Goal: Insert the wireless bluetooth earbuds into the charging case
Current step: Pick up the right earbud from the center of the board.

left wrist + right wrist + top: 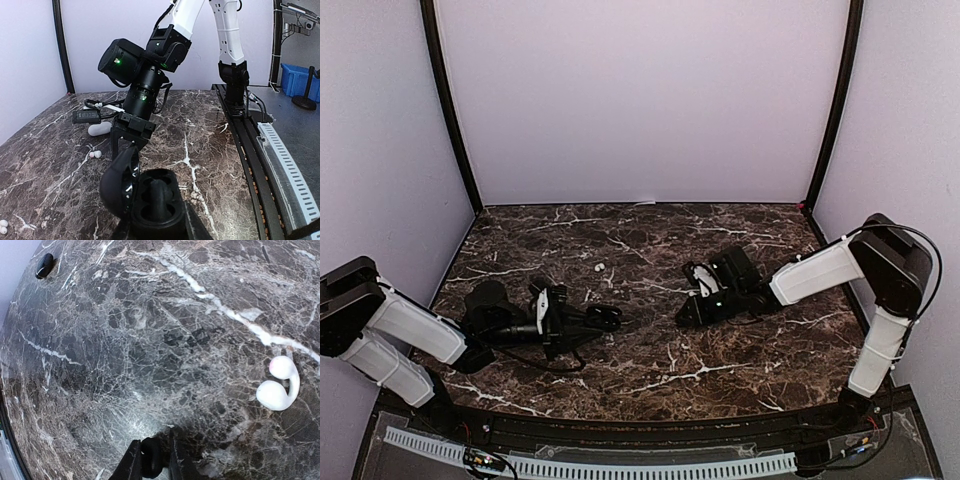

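My left gripper (157,226) is shut on the base of a black charging case (156,197). The case's lid (119,184) hangs open to the left and both wells show empty. In the top view this case (605,319) sits left of centre. My right gripper (152,460) is closing on a small black earbud (151,456) just above the marble. From the left wrist view it (131,131) stands directly behind the open lid. A white earbud (277,387) lies loose on the table, and a black one (45,265) lies farther off.
A white oval case (100,129) lies behind the right gripper, beside a black cable. Small white buds lie on the marble (95,154) and at the left edge (2,226). One white bud (601,267) rests mid-table. Walls close in three sides.
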You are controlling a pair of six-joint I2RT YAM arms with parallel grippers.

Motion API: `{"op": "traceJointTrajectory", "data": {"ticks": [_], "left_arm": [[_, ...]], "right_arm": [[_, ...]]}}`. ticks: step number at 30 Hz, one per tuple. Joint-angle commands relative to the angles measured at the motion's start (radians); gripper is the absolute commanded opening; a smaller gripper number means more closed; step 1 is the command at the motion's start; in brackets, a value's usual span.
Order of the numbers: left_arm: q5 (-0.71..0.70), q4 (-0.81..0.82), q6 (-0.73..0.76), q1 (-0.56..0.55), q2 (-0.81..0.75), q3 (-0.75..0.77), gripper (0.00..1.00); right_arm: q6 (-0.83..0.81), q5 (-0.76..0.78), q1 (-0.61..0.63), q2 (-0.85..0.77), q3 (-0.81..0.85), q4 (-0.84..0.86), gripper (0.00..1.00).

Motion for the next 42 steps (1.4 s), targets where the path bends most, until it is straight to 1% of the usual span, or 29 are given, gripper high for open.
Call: {"op": "traceJointTrajectory", "data": {"ticks": [1,4,7,13,19,24,30,33,36,40,42], "left_arm": [[0.007,0.008,0.004,-0.002,-0.028,-0.011,0.14],[0.007,0.008,0.004,-0.003,-0.028,-0.012,0.14],[0.008,0.006,0.006,-0.002,-0.028,-0.012,0.14],[0.01,0.004,0.009,-0.002,-0.03,-0.013,0.14],[0.018,0.005,0.011,-0.003,-0.027,-0.013,0.14],[0.056,0.015,0.026,-0.003,-0.013,-0.013,0.14],[0.067,0.035,0.052,-0.004,-0.005,-0.02,0.14],[0.047,0.033,0.063,-0.004,-0.004,-0.022,0.14],[0.014,0.011,0.075,-0.009,0.0,-0.016,0.13],[-0.032,0.004,0.096,-0.025,0.016,-0.014,0.13],[-0.056,-0.001,0.113,-0.04,0.03,-0.009,0.13]], "right_arm": [[0.009,-0.016,0.014,-0.015,-0.011,-0.042,0.18],[0.016,-0.058,0.014,-0.029,-0.021,-0.006,0.15],[0.02,-0.105,0.014,-0.056,-0.038,0.04,0.13],[0.016,-0.129,0.014,-0.108,-0.052,0.055,0.11],[0.009,-0.147,0.014,-0.144,-0.063,0.051,0.11],[-0.029,-0.172,0.02,-0.184,-0.079,0.064,0.11],[-0.044,-0.198,0.047,-0.271,-0.091,0.08,0.11],[-0.004,-0.202,0.065,-0.288,-0.084,0.072,0.11],[0.073,-0.192,0.09,-0.3,-0.09,0.079,0.11],[0.239,-0.194,0.11,-0.311,-0.113,0.089,0.11],[0.336,-0.194,0.117,-0.321,-0.13,0.094,0.13]]}}
